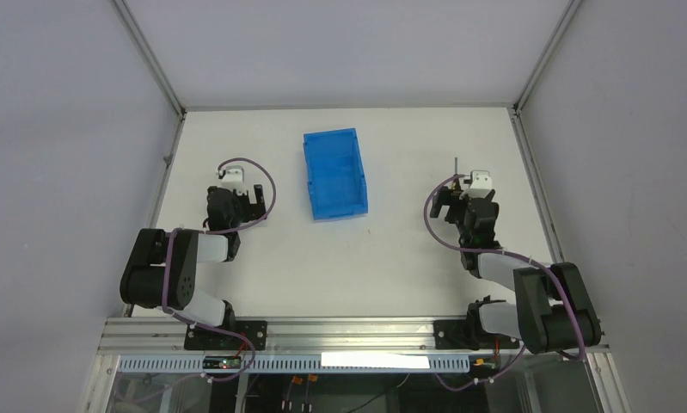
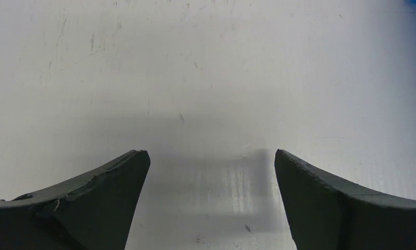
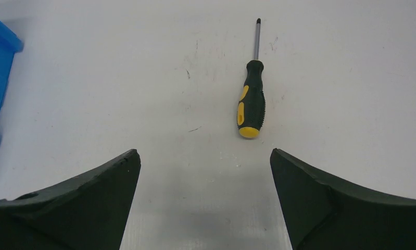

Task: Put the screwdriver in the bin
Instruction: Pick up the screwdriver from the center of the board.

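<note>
Right arm, reach stage; nothing has been gripped.

- The small screwdriver with a black and yellow-orange handle and a thin dark shaft (image 3: 251, 101) lies flat on the white table (image 1: 391, 258), on the right side. It is well apart from the translucent blue plastic rectangular bin (image 1: 309, 176). The butt of the handle points back toward the arm and the tip points away. Nothing touches it.
- The right gripper (image 3: 203, 156) hovers over the table just short of the butt. Its jaws are spread wide with nothing between them. In the wrist view the tool sits ahead of the fingers and a little toward the right-hand one, not between them.
- From overhead the gripper covers most of the tool. A thin dark line beyond it is probably the shaft, though I would not swear to it.
- The left gripper (image 2: 211, 156) hangs over the table to the left of the bin. Its jaws are also wide apart and hold nothing.
- The bin stands open-topped between the two arms, toward the far side. It looks empty.

Judgement: this is the approach to the pickup, and none of the task is done.

The next move calls for easing forward and slightly right until the thick part of the handle lies between the fingers. The gripper then needs to drop close to the table and close across the handle. The fingers line up across the tool's axis, so little wrist turn seems needed. After that it is a lift, a carry leftward, and a release over the bin's opening.
</note>
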Controlling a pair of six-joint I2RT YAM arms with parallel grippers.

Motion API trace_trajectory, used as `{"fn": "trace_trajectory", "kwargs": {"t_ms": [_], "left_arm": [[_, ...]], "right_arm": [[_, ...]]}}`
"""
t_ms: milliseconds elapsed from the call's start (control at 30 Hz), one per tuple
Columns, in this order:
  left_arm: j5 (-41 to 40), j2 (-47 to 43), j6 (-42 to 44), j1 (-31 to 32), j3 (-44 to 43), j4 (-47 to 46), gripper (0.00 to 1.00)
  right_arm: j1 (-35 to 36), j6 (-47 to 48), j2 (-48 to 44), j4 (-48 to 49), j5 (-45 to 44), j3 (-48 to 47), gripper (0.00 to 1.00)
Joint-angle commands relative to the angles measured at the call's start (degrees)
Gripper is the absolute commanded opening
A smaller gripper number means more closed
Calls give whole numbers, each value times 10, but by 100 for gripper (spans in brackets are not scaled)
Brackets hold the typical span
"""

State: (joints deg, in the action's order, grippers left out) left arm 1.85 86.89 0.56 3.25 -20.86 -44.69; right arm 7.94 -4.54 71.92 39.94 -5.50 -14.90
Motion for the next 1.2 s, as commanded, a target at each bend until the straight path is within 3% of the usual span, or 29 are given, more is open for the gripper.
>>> {"fn": "trace_trajectory", "kwargs": {"t_ms": [0, 333, 467, 800, 1167], "left_arm": [[0, -5, -4, -7, -10, -15, 100], [0, -6, -4, -8, -10, -15, 100], [1, -5, -4, -8, -10, -16, 100], [1, -5, -4, -7, -10, -16, 100], [1, -5, -4, -7, -10, -15, 100]], "right_arm": [[-4, 0, -3, 20, -1, -20, 99], [-4, -20, -15, 2, -50, -26, 99], [-4, -18, -64, -74, -50, -55, 100], [-3, -8, -177, -360, -6, -257, 96], [-3, 27, -164, -596, -9, -543, 96]]}}
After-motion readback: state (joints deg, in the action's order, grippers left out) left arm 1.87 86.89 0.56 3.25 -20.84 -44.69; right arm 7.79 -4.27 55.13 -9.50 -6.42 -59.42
